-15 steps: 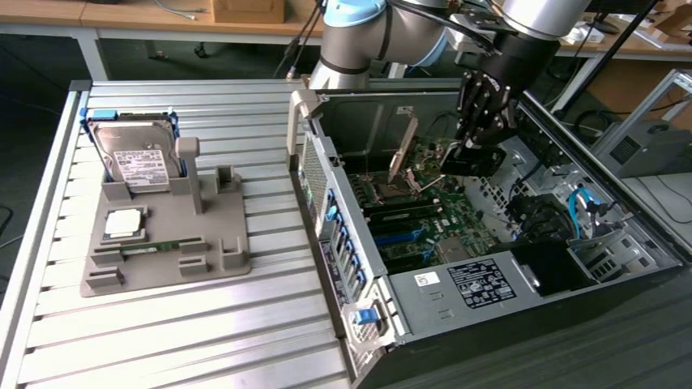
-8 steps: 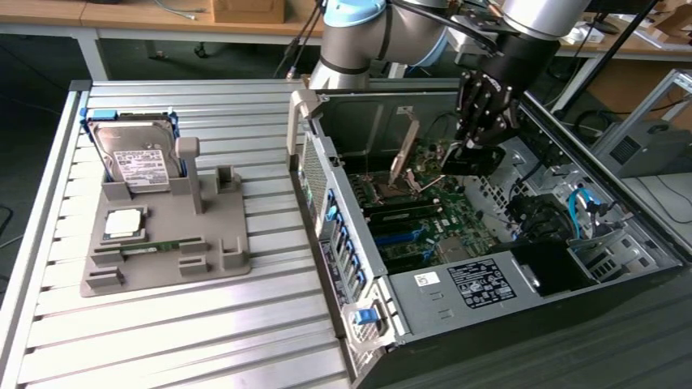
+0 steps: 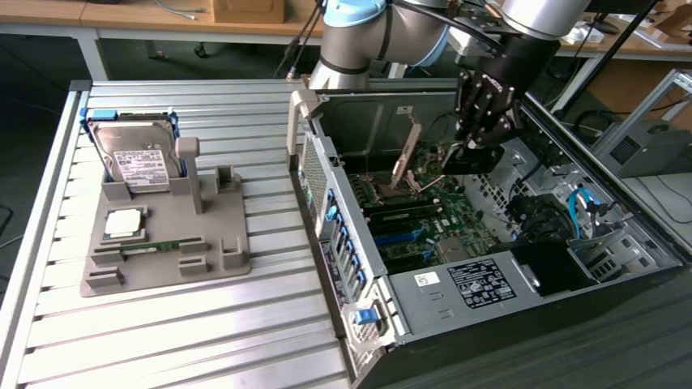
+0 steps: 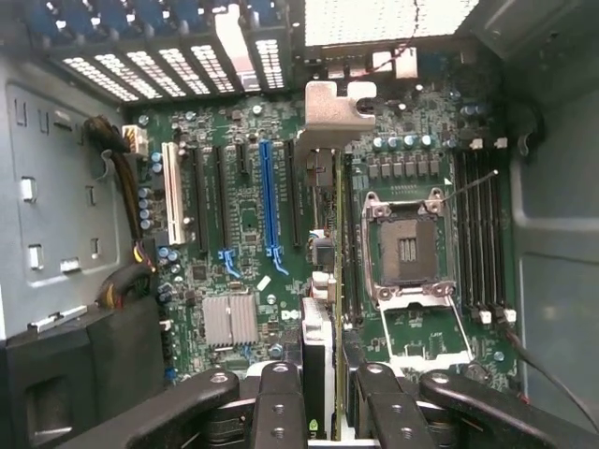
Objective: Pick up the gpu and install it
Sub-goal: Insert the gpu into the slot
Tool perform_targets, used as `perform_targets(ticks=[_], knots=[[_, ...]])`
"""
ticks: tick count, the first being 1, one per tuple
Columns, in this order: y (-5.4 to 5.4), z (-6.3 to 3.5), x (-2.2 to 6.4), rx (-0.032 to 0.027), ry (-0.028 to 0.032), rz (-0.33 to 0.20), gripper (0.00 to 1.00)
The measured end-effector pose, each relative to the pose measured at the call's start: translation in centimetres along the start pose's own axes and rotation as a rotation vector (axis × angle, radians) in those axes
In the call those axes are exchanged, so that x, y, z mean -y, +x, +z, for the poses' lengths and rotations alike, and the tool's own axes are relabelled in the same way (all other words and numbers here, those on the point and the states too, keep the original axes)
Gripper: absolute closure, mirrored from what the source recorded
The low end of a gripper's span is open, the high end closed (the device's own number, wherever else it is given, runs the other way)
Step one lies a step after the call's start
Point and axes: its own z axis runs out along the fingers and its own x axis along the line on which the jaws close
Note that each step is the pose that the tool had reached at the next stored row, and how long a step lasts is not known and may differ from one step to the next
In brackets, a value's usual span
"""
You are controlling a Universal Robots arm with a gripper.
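Note:
The gpu (image 4: 318, 346) shows edge-on as a narrow strip running from between my fingers to its silver bracket (image 4: 332, 112) at the case's rear slots. It stands on edge over the green motherboard (image 4: 243, 224), between the blue slot (image 4: 270, 201) and the CPU socket (image 4: 407, 248). I cannot tell whether it sits in a slot. My gripper (image 4: 323, 412) is shut on its near end. In the exterior view the gpu's bracket is a tan strip standing inside the open computer case (image 3: 357, 267), with the gripper (image 3: 472, 158) holding the gpu's dark other end.
On the exterior view's left, a grey fixture (image 3: 162, 243) holds a silver hard drive (image 3: 135, 158), a square chip (image 3: 122, 223) and a green memory stick (image 3: 162, 245). The case walls, a power supply (image 3: 487, 279) and cable bundles (image 4: 126, 187) ring the motherboard.

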Motion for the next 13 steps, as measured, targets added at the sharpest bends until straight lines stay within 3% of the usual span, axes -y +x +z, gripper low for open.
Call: perform_targets(ticks=[3,4,9,10,13], knots=[[0.0,0.0,0.0,-0.0002,0.0009,-0.027,0.73],[0.01,0.0,0.0,0.0056,0.0008,-0.031,0.73],[0.1,0.0,0.0,0.0586,-0.0013,-0.047,0.73],[0.11,0.0,0.0,0.063,-0.0014,-0.052,0.73],[0.11,0.0,0.01,0.0622,-0.0014,-0.086,0.73]])
